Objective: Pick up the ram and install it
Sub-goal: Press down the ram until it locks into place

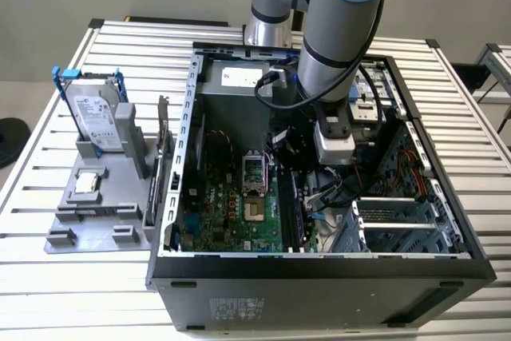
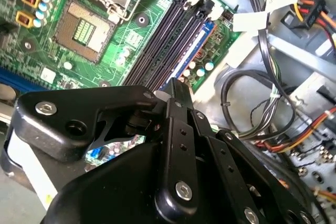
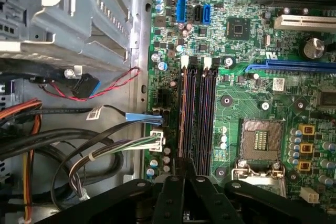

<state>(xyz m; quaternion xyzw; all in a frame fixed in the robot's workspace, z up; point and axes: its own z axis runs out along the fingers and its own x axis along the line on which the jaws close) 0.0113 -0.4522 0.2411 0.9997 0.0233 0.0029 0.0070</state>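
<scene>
Motherboard (image 3: pixel 247 51) holds the ram (image 2: pixel 197 48) on edge along its outer slot; tool (image 2: pixel 176 84) closed above.

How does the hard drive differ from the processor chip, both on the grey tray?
The hard drive stands upright in a blue-handled bracket; the processor chip lies flat. The hard drive is much larger and oblong; the processor chip is small and square. Both are silver and sit on the grey tray, outside the computer case.

On the worktop (image 1: pixel 463 101) an open computer case (image 1: pixel 319 277) lies with the motherboard (image 1: pixel 231 205) inside. To the exterior view's left, a holder tray (image 1: pixel 88 221) carries the hard drive (image 1: pixel 94 117) and the processor chip (image 1: pixel 86 184).
</scene>
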